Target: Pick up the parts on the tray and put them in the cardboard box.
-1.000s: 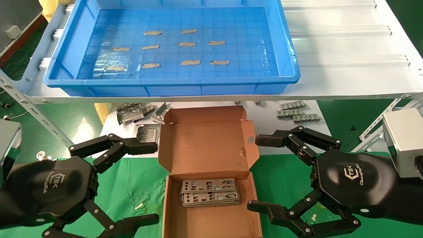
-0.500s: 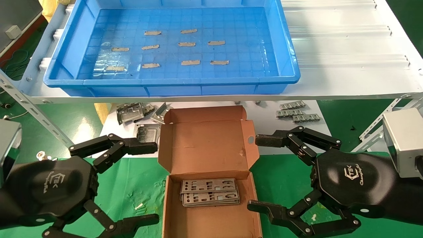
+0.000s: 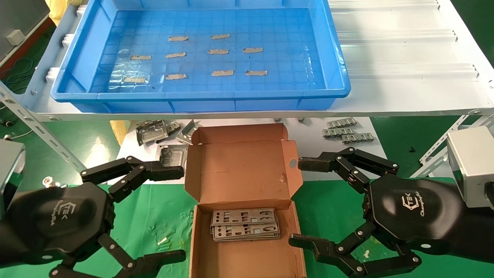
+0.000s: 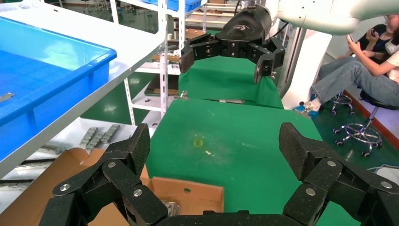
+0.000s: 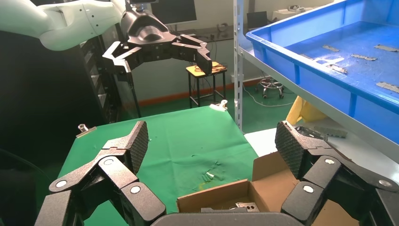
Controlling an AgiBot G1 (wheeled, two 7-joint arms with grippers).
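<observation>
The blue tray [image 3: 200, 94] sits on the white shelf and holds small grey metal parts. The open cardboard box [image 3: 247, 251] stands on the green cloth, lid flap raised. A stack of silver-grey punched plates [image 3: 244, 224] lies inside it. My left gripper [image 3: 175, 212] is open and empty just left of the box. My right gripper [image 3: 303, 202] is open and empty just right of the box. The box edge shows in the left wrist view [image 4: 188, 195] and the right wrist view [image 5: 221, 200], with a bit of plate [image 5: 245, 206].
Bent grey metal brackets [image 3: 154, 131] lie on the white board behind the box at the left, and more brackets [image 3: 347, 133] at the right. The white shelf edge [image 3: 270, 114] overhangs just behind the box. Metal shelf struts [image 3: 38, 127] slope down at both sides.
</observation>
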